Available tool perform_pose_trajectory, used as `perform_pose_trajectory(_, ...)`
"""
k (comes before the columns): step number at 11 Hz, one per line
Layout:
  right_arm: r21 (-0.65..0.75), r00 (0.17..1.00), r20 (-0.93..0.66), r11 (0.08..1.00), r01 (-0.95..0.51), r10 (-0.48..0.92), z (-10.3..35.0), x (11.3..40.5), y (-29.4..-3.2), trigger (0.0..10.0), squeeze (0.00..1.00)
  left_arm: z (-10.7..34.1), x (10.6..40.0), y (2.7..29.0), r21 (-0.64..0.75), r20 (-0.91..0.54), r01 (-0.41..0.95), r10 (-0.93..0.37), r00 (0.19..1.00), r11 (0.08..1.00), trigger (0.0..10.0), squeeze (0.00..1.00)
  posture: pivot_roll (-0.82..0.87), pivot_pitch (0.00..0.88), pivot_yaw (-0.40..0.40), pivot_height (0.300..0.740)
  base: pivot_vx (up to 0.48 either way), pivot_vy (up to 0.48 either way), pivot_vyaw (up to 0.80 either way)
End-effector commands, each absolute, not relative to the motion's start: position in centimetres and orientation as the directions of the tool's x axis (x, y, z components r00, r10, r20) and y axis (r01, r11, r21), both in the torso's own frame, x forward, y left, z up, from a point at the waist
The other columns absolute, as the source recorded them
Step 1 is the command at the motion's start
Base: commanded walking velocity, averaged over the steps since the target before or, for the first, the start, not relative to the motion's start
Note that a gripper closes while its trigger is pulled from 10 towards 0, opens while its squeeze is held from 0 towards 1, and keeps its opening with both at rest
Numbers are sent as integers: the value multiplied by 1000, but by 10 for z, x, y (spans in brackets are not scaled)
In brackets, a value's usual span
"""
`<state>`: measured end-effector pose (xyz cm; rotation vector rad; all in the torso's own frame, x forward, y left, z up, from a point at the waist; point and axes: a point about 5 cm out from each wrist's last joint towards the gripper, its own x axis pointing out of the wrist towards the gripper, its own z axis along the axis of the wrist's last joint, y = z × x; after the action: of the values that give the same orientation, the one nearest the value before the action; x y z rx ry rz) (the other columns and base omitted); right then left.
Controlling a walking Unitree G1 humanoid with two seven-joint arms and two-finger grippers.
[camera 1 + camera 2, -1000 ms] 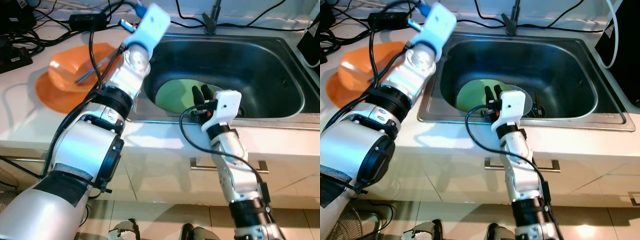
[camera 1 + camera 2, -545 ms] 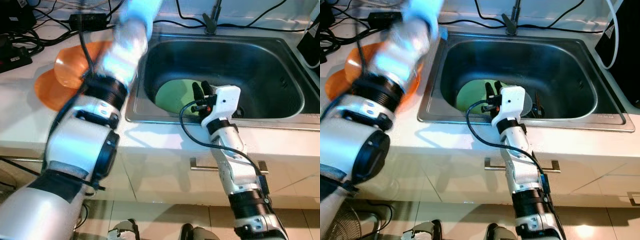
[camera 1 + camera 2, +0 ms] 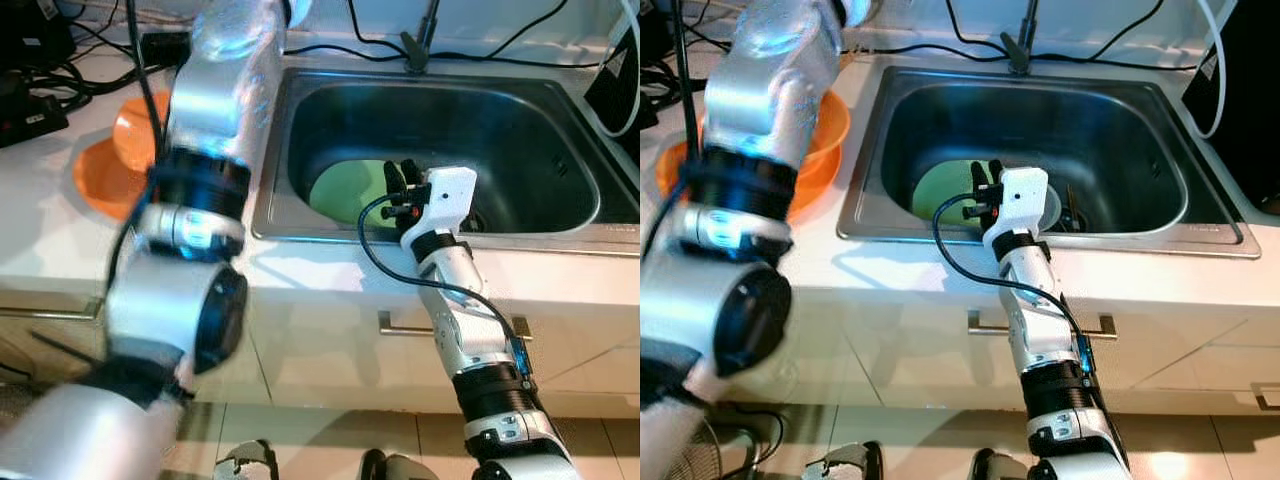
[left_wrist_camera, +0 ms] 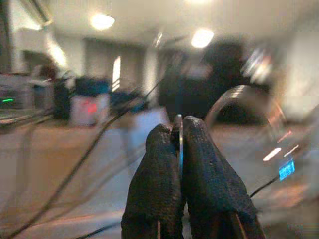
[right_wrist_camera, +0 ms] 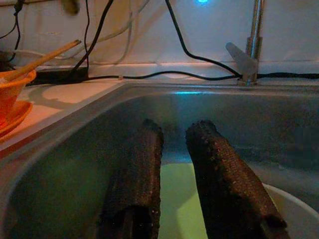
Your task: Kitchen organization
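Flanking sink (image 3: 560,110): orange bowl (image 3: 135,130), cables (image 3: 90,70).

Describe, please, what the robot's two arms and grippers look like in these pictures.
Both arms are glossy silver with black joint bands. The right arm is slim, with a white wrist block and a looping black cable. The left arm looks bulkier. The right gripper and left gripper each have two long, rough-textured black fingers.
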<state>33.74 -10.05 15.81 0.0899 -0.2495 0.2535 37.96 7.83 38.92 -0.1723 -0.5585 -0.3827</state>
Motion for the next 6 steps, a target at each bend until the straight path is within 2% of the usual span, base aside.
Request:
perform_pose_trajectory(1, 75, 947, 227, 965, -252, 229, 151, 339, -102, 10000, 0, 390, 372, 81, -106, 602, 471, -321, 731, 876, 10000, 0, 76, 51, -5, 740, 0, 0, 0)
perform_pose_trajectory(3, 64, 950, 233, 971, -229, 208, 150, 338, -110, 10000, 0, 337, 377, 85, -227, 501, 500, -340, 796, 836, 10000, 0, 65, 63, 2, 740, 0, 0, 0)
perform_pose_trajectory(6, 41, 956, 228, 979, -201, 187, 148, 339, -121, 10000, 0, 283, 371, 84, -284, 422, 516, -378, 824, 808, 10000, 0, 55, 70, 10, 740, 0, 0, 0)
